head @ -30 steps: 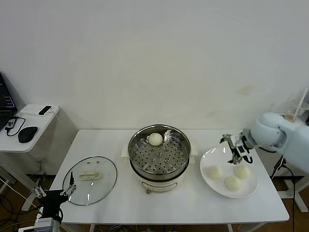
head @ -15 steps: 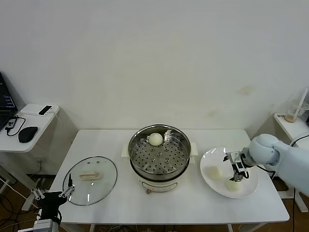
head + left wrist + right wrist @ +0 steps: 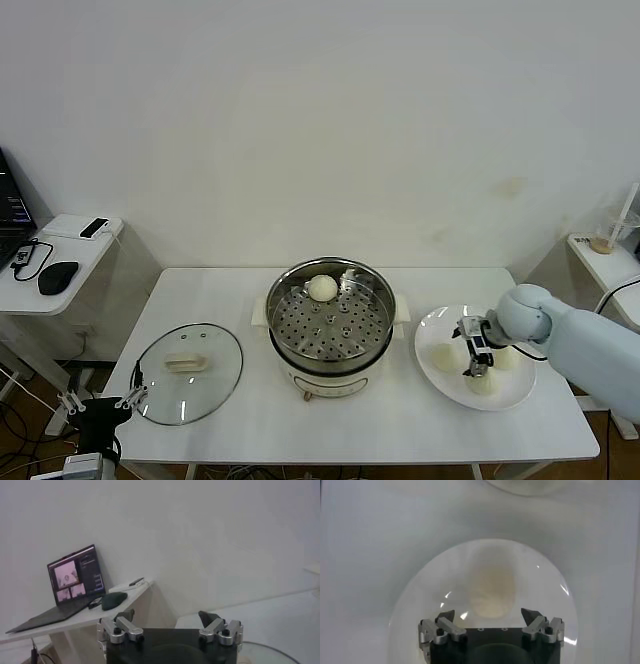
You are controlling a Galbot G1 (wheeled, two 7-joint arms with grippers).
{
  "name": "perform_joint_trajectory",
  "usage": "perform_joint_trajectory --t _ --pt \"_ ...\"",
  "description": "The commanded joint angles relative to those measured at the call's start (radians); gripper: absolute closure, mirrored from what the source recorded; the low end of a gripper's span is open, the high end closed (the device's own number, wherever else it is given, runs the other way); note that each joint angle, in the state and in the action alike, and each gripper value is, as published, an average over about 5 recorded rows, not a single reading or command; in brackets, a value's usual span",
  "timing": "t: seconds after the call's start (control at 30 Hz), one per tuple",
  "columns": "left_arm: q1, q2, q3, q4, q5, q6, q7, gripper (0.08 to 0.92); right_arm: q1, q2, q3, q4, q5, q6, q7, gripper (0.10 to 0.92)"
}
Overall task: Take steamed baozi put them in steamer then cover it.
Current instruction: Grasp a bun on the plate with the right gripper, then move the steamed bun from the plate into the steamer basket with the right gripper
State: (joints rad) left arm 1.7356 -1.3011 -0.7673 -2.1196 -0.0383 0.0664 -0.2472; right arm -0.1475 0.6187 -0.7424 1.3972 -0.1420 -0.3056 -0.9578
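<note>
The steamer (image 3: 330,325) stands mid-table with one baozi (image 3: 322,288) on its perforated tray. Three more baozi (image 3: 443,356) (image 3: 482,380) (image 3: 506,357) lie on a white plate (image 3: 455,392) to its right. My right gripper (image 3: 470,358) hangs open low over that plate, among the buns. In the right wrist view one baozi (image 3: 492,590) lies just ahead of the open right gripper (image 3: 490,615), not between its fingers. The cover (image 3: 187,360) lies flat on the table's left side. My left gripper (image 3: 98,408) waits open at the table's front left corner, holding nothing (image 3: 167,616).
A side table (image 3: 60,262) at the left carries a laptop (image 3: 75,575), a mouse (image 3: 114,600) and a small device (image 3: 93,228). A white wall backs the table. Bare tabletop lies in front of the steamer and between lid and steamer.
My right gripper has moved straight down, to low over the buns. The left gripper has sunk a little lower and leftward.
</note>
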Motion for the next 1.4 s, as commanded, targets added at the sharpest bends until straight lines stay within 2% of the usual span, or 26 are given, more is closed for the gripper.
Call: perform_joint_trajectory --t 0.03,0.37,1.0,1.4 --pt "0.0 -0.001 -0.001 0.001 0.0 0.0 0.0 0.177 -0.017 0.05 0.013 -0.046 -0.003 0.003 0.002 0.203" --pt "0.002 -0.005 -0.001 0.001 0.0 -0.001 -0.001 0.177 -0.015 0.066 0.004 -0.06 -0.018 -0.008 -0.014 0.221" --pt "0.007 -0.006 -0.005 -0.009 0.001 0.0 -0.001 0.177 0.005 0.083 -0.009 -0.081 -0.034 -0.008 -0.039 0.413" --pt "0.007 -0.004 -0.002 -0.011 -0.001 -0.001 -0.001 0.177 0.183 -0.028 -0.083 0.028 0.072 -0.022 -0.071 0.442"
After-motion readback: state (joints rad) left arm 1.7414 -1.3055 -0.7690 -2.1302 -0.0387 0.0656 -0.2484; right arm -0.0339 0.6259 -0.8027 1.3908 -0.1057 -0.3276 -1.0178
